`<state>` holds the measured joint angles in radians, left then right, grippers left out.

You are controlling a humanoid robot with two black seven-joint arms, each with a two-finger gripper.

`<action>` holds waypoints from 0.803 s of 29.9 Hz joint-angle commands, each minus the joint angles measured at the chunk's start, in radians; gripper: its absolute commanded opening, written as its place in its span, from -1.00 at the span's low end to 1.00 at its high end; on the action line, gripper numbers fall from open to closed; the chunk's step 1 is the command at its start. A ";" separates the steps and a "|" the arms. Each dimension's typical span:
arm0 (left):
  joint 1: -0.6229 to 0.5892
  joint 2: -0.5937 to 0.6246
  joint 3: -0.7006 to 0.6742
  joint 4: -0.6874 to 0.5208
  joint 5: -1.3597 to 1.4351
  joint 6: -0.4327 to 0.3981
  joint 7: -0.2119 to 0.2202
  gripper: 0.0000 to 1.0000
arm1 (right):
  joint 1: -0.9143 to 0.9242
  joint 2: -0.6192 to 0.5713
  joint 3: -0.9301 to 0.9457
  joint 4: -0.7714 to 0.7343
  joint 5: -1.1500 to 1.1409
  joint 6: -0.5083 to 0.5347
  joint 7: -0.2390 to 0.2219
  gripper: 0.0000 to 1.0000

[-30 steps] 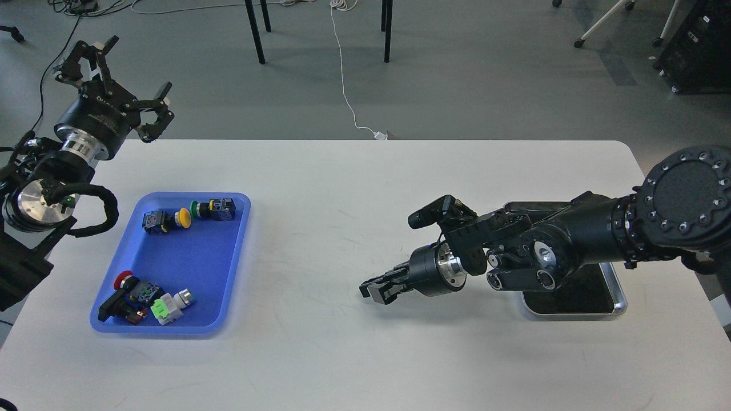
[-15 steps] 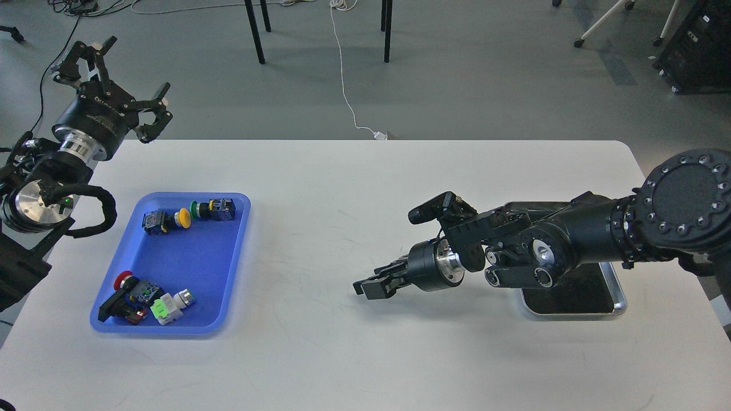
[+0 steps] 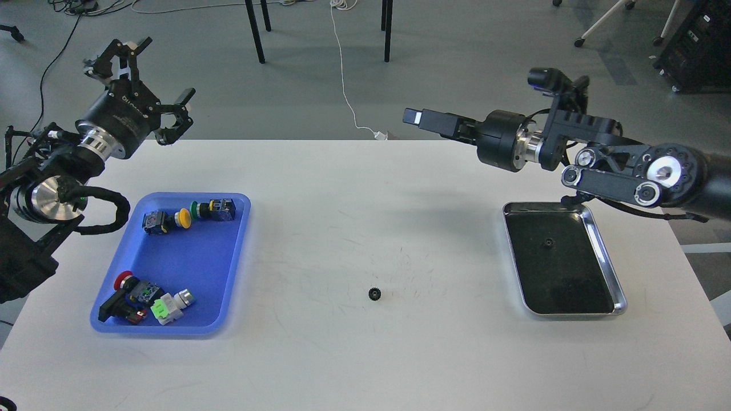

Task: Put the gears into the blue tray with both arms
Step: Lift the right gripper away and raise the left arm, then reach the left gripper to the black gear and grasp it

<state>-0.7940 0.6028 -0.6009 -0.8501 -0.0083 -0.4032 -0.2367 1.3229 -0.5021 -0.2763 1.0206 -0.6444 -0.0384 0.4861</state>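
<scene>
A small black gear (image 3: 374, 293) lies flat on the white worktop (image 3: 354, 354), alone on bare surface between the two trays and somewhat toward the near edge, touching neither. The blue tray (image 3: 197, 260) sits by the worktop's left edge; along its far rim lie a yellow-capped push-button switch (image 3: 165, 220) and a green-capped one (image 3: 212, 209), and in its near left corner a red-capped switch (image 3: 121, 297) and a light green and white one (image 3: 170, 307). The silver metal tray (image 3: 619, 297) stands by the right edge, and on its dark inside, toward the far half, a second gear (image 3: 547, 242) shows as a tiny round dot. The left gripper (image 3: 149, 85) is raised beyond the far left corner of the worktop, its jaws spread wide and holding nothing. The right gripper (image 3: 416, 117) is held high over the far edge, pointing left; its jaws look closed together, and nothing can be seen between them.
</scene>
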 commanded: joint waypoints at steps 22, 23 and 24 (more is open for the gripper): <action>-0.019 -0.127 0.089 -0.564 1.265 0.012 -0.003 0.95 | -0.689 -0.219 0.901 -0.025 0.718 0.280 0.003 0.95; -0.016 -0.150 0.090 -0.564 1.345 0.018 -0.004 0.95 | -0.718 -0.220 0.910 -0.025 0.739 0.320 0.003 0.95; -0.010 -0.169 0.098 -0.564 1.410 0.024 -0.004 0.95 | -0.741 -0.220 0.921 -0.025 0.749 0.356 0.003 0.95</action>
<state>-0.8158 0.4894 -0.5124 -1.4109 1.2177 -0.3911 -0.2394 0.6481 -0.7192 0.6177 0.9985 0.0463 0.2273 0.4889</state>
